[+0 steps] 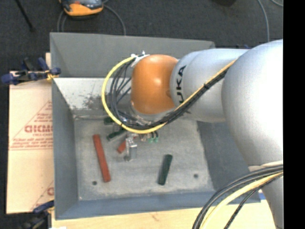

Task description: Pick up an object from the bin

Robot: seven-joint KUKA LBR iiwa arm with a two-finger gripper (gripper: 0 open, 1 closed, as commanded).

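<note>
Reaching in from the right, the pale grey arm (214, 89) hangs over the middle of the grey metal bin (64, 142), its wrist capped by a rounded orange cover (150, 85) and ringed by a yellow cable (107, 92) with darker cables bunched inside the loop. Below the cover the claw (129, 149) points down to the bin floor, a little left of the floor's centre.

Just beside the claw, on its left, lies a small red piece (122, 148). It is the nearest thing to the claw, and the two look as if they touch, though the view does not show whether the piece sits inside the grip or only against it. Whether the claw is apart or together cannot be told either (the wrist and cover hide most of it from above).

Left of that, well apart from the claw, a long red bar (101, 159) lies flat on the floor, running from upper left to lower right. A dark green bar (165, 170) lies to the lower right of the claw, tilted slightly from upright in the view, also apart from it. A dark green bit (114, 135) lies under the edge of the cable loop, near the back of the floor, and another small green bit (152, 139) shows just right of the claw.
</note>
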